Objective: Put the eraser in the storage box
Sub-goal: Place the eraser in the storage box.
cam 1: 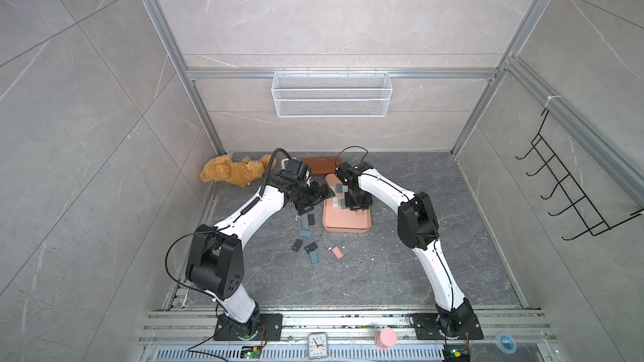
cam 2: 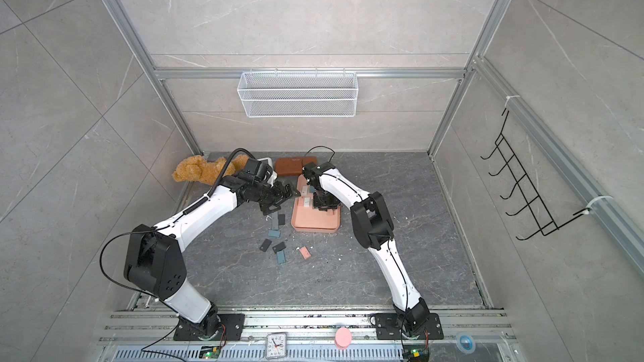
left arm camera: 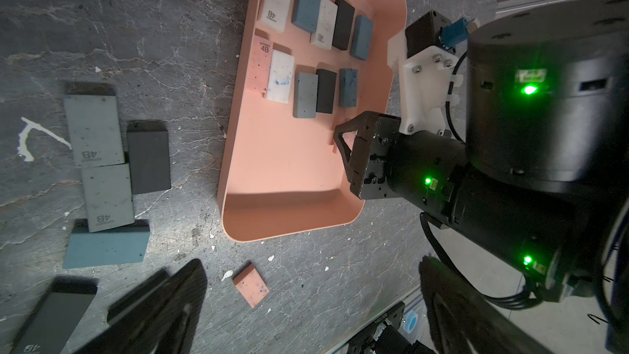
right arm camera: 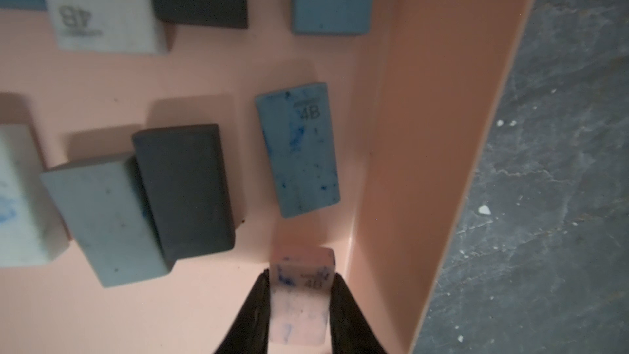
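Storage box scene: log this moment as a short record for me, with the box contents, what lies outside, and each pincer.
storage box: on the table, ten erasers lying in two rows inside
right pincer: inside the box near its wall, jaws against the sides of the held eraser, pink, marked 4B
left pincer: open, empty, above the table beside the box
outside the box: loose erasers in grey, black and teal, plus a loose pink eraser
task status: held eraser low in the box, not yet let go
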You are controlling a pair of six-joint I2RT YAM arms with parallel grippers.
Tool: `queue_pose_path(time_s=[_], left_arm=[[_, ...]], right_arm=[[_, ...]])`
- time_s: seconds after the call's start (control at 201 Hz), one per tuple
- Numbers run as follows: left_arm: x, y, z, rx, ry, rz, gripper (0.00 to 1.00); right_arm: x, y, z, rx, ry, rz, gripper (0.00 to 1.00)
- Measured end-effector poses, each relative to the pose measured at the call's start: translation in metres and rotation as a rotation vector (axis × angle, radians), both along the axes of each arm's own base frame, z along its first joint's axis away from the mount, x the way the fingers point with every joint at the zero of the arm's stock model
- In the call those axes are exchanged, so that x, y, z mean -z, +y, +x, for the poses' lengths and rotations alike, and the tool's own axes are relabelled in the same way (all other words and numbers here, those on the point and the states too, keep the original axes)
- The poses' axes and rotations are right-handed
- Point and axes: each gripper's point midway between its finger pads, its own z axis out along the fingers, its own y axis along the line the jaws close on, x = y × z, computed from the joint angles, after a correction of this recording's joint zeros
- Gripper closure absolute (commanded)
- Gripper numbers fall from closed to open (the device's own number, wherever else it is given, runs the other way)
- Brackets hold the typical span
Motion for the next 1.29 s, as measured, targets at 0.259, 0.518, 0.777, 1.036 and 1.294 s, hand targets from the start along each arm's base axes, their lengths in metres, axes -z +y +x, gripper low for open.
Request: queue_pose_path(time_s=[0.259,0.518,0.777,1.036,1.294], left_arm=[[-0.004,-0.001,0.002,0.001,-0.006,-0.002,0.01],[-0.002,-0.001,0.002,0.002,0.005,0.004,0.0],[0.001,0.003,0.0,0.014,0.001,0.033,0.01],[0.01,0.029,-0.004,-0.001,-0.021,0.181,0.01],[0.001,0.066,-0.004,-0.055,-0.086,0.353,0.01]], right_arm=[[0.005,-0.005,0.002,0.0,0.005,-0.016,0.66],[0.005,-0.009,0.004,-0.003,0.005,-0.021,0.61],[0.004,-0.008,0.003,-0.001,0.007,-0.012,0.5],[-0.03,0.007,0.001,-0.021,-0.052,0.039,0.39],[-0.083,0.029,-0.02,-0.044,-0.154,0.151,0.06]])
